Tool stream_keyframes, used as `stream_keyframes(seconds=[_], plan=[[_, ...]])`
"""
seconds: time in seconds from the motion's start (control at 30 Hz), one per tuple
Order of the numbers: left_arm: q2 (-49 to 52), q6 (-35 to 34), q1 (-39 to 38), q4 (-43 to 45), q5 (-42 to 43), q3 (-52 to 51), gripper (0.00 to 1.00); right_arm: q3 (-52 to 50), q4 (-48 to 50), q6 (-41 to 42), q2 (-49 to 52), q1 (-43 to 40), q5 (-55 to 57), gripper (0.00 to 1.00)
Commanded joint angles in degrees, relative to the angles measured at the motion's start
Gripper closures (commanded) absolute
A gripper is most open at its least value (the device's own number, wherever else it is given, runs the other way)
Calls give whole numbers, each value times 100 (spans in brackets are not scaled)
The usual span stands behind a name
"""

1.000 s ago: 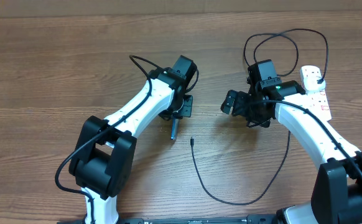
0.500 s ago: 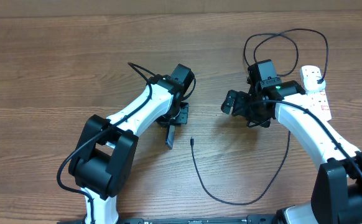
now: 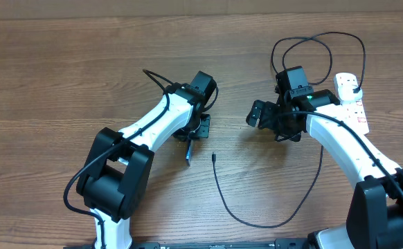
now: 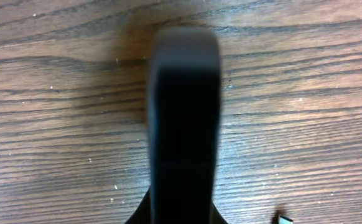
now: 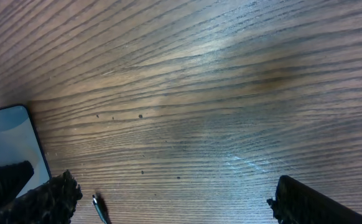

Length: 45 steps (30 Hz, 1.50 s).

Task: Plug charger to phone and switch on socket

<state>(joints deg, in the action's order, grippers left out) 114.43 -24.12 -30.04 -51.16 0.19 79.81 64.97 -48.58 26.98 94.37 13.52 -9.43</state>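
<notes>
Left gripper [image 3: 191, 140] clamped the phone [image 3: 188, 155] on edge; right gripper [image 5: 171, 190] gaped empty, probably due next to pinch the charger's connector tip [image 3: 214, 158].

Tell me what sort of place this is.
Probably a robotics test bench, not a home: two white-and-black robot arms work over a wood-grain table, with a white elongated power strip and a thin black charging cable laid out on it.
</notes>
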Motion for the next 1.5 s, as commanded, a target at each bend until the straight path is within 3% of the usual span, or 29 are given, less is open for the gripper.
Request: stream_keyframes(seconds=[0.0, 0.6, 1.07, 1.27, 1.47], plan=[[-129, -76, -37, 26, -66, -22, 96, -11, 26, -26, 15, -9, 83, 0], [-227, -76, 33, -15, 214, 20, 96, -11, 26, -26, 17, -9, 85, 0], [-1622, -37, 1646, 251, 4656, 63, 96, -11, 28, -28, 17, -9, 103, 0], [-1620, 970, 2179, 7, 6323, 52, 96, -11, 28, -28, 17, -9, 103, 0], [-1620, 1259, 2299, -131, 6802, 52, 96, -9, 44, -26, 17, -9, -136, 0]])
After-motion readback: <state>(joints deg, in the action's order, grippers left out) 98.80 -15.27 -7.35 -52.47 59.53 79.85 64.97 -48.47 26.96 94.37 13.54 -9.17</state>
